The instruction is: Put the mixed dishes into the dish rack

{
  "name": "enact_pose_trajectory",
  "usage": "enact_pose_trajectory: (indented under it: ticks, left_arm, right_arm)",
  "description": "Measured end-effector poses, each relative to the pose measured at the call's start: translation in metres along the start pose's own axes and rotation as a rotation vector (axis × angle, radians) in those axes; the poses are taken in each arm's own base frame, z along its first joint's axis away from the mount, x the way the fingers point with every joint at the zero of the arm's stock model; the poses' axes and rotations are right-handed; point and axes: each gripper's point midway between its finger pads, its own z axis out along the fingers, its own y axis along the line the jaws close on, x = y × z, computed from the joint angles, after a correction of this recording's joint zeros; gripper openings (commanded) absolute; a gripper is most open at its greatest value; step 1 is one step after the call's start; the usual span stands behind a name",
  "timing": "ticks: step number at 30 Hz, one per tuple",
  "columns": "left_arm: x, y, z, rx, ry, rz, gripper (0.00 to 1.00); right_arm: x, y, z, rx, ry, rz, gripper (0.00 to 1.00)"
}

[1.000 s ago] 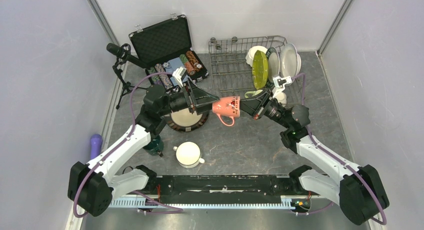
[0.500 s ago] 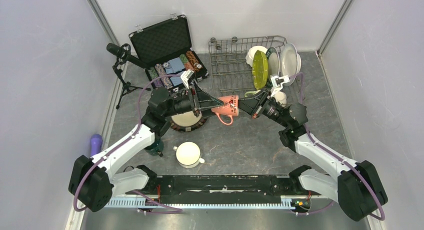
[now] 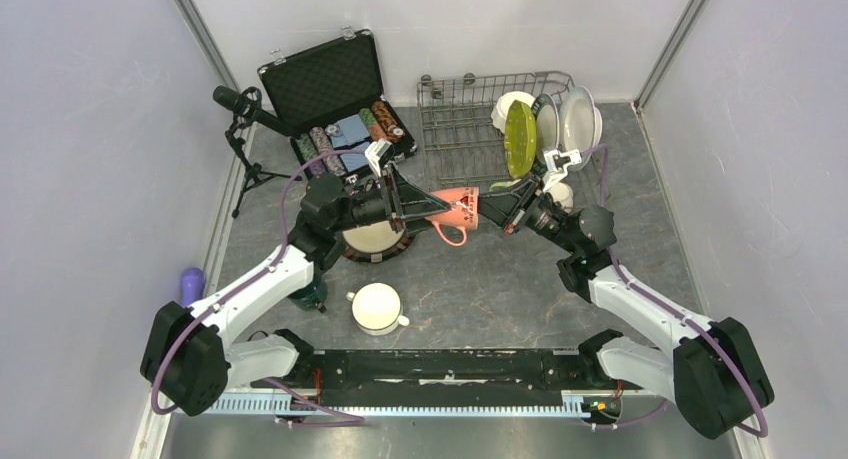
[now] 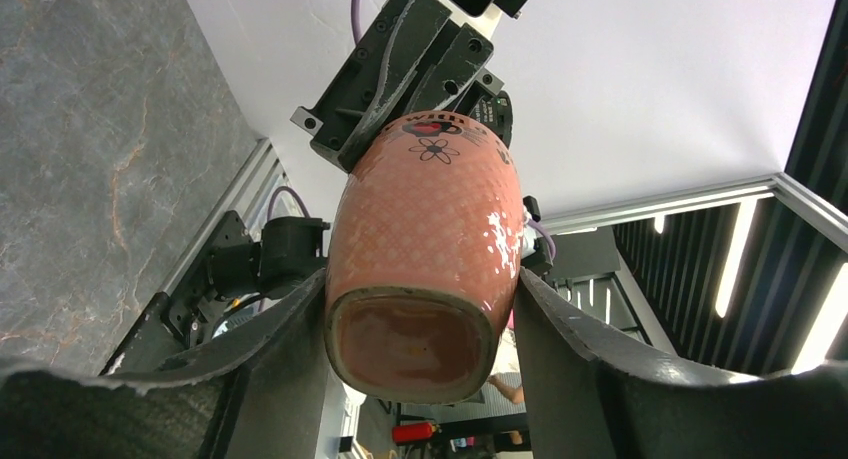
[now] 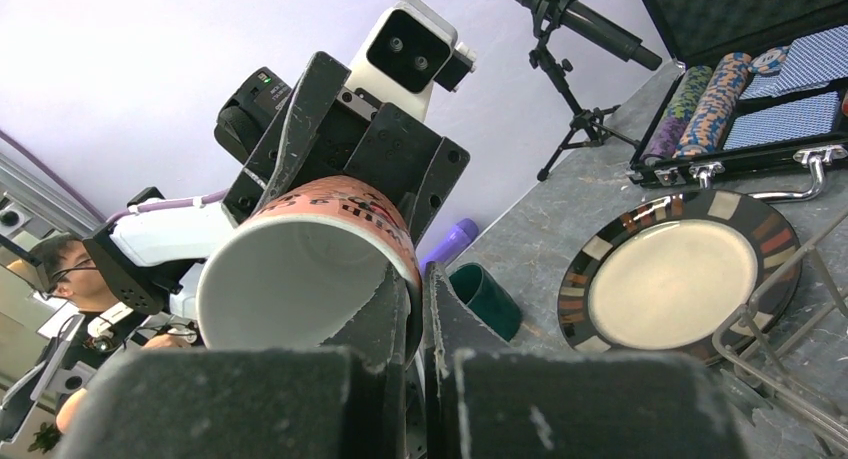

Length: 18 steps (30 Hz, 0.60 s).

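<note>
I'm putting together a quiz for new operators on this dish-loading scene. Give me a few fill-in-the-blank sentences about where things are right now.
1. The salmon-pink mug is pinched at its rim by the gripper of the ____ arm.
2. The lime-green plate stands on edge in the ____.
3. The brown-rimmed plate lies flat on the ____.

Missing words: right; dish rack; table.
</note>
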Motion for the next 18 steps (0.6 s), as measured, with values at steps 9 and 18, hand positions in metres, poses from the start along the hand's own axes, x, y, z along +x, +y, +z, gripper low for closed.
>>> enact_pose_trajectory:
  ticks: [9,18]
  left_arm:
    - [-0.001,0.004,0.001,-0.020,0.008,0.001,0.02]
    - [-0.041,0.009,-0.001,-0.142,-0.077,0.106,0.02]
  right_arm:
    - [-0.002,0.001,0.000,-0.007,-0.007,-0.016,0.54]
    - [-0.019,-0.028,-0.023,0.125,-0.080,-0.034,0.69]
